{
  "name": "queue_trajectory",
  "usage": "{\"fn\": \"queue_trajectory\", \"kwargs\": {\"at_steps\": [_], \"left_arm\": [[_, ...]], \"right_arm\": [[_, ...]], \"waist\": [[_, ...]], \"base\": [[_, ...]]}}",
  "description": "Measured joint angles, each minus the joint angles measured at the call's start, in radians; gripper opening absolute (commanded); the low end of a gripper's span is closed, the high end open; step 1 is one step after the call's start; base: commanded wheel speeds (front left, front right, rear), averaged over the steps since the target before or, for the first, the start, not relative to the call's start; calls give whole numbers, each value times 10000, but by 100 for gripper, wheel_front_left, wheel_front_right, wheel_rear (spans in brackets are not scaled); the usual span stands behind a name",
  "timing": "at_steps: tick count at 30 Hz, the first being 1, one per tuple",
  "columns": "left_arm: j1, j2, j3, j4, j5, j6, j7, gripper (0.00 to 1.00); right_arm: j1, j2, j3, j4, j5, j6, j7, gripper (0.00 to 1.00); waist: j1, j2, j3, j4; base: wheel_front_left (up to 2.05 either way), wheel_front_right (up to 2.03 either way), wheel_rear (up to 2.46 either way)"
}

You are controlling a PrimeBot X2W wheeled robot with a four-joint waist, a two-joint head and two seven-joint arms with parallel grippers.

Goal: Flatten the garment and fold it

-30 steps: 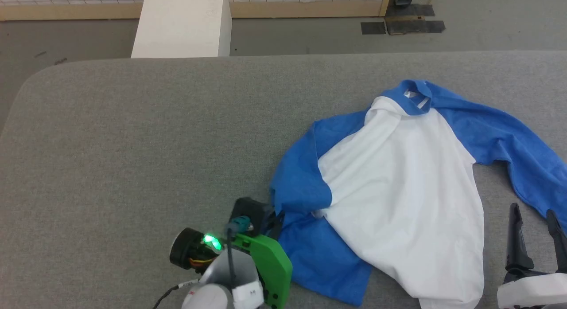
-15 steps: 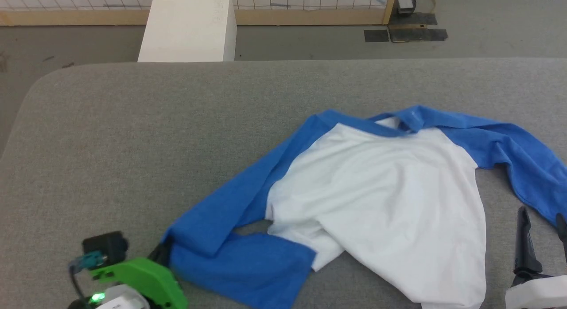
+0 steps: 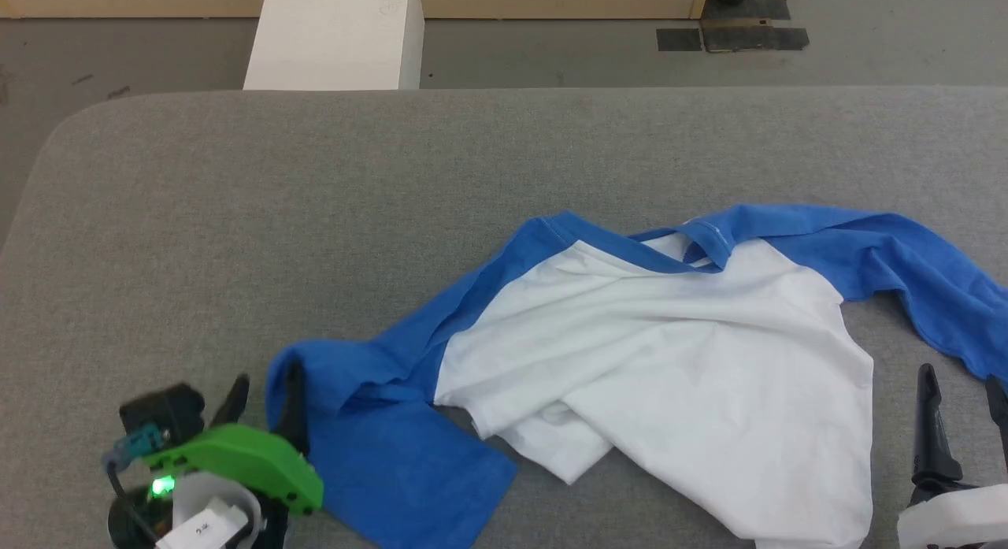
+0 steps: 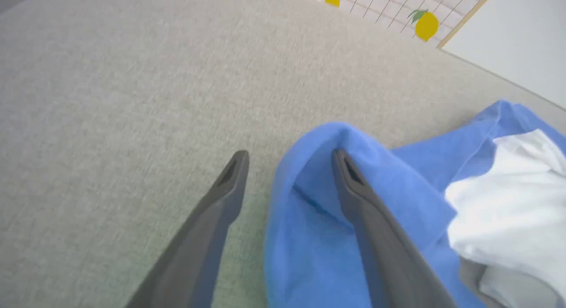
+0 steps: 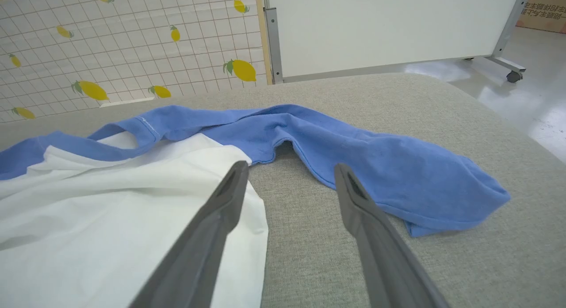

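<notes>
In the head view, the garment (image 3: pixel 669 360) is seen spread over the right part of the grey padded table (image 3: pixel 315 218), collar away from the robot. The white body is creased and doubled over near its lower left hem. The garment's left sleeve (image 3: pixel 394 462) is drawn out sideways, presumably so that the shirt can be flattened before any fold is made. The left gripper (image 3: pixel 266 395) is found at that sleeve's end with its fingers spread. The right gripper (image 3: pixel 962 391) is placed just off the garment's right side, below the right sleeve (image 3: pixel 929 281), fingers apart and nothing held.

In the left wrist view, the left gripper (image 4: pixel 289 160) is shown wide open. No pinch is made. A fold of blue cloth is seen behind the finger (image 4: pixel 369 211) nearer the garment (image 4: pixel 486 202), while the other finger (image 4: pixel 216 211) stands over bare table. The sleeve is judged to have been let go.

In the right wrist view, the right gripper (image 5: pixel 289 169) is seen open, aimed at the gap between the garment's (image 5: pixel 132 188) white edge and the right sleeve (image 5: pixel 398 175). It is judged to be waiting there for the sleeve.
</notes>
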Motion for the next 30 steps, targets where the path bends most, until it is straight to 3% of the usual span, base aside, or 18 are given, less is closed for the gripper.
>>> {"fn": "queue_trajectory", "kwargs": {"at_steps": [5, 9, 16, 23, 24, 25, 26, 30], "left_arm": [[-208, 222, -686, -1862, 658, -75, 422, 100], [-267, 382, -1384, -2416, 1129, -79, 1152, 100], [-268, 1179, -2685, -1440, 2489, -341, 2688, 100], [-571, 1572, -2878, -593, 3262, -165, 2888, 99], [-605, 1578, -2871, -516, 3256, -165, 2842, 66], [-641, 1557, -2828, -477, 3218, -157, 2725, 10], [-678, 1547, -2801, -479, 3214, -153, 2625, 0], [-721, 1342, -2617, -708, 2736, -157, 2462, 0]], "right_arm": [[0, 0, 6, 35, 19, 0, 0, 100], [-30, 0, 123, 151, 79, 0, -17, 100], [-144, 2, 247, 349, 186, 0, -119, 100], [-205, 0, 226, 403, 186, 0, -196, 100], [-216, 0, 224, 410, 186, 0, -196, 100], [-230, 0, 222, 412, 186, 0, -196, 100], [-245, 0, 211, 412, 184, 0, -196, 100], [-254, 0, 155, 412, 184, 0, -196, 100]], "waist": [[1, 0, -35, -1], [0, 0, -13, -46], [0, 0, 75, -262], [0, 0, 229, -398], [0, 0, 240, -408], [0, 0, 251, -418], [0, 0, 258, -423], [0, 0, 254, -390]], "base": [[0, 0, 0], [0, 0, 0], [0, 0, 0], [0, 0, 0], [0, 0, 0], [0, 0, 0], [0, 0, 0], [0, 0, 0]]}}
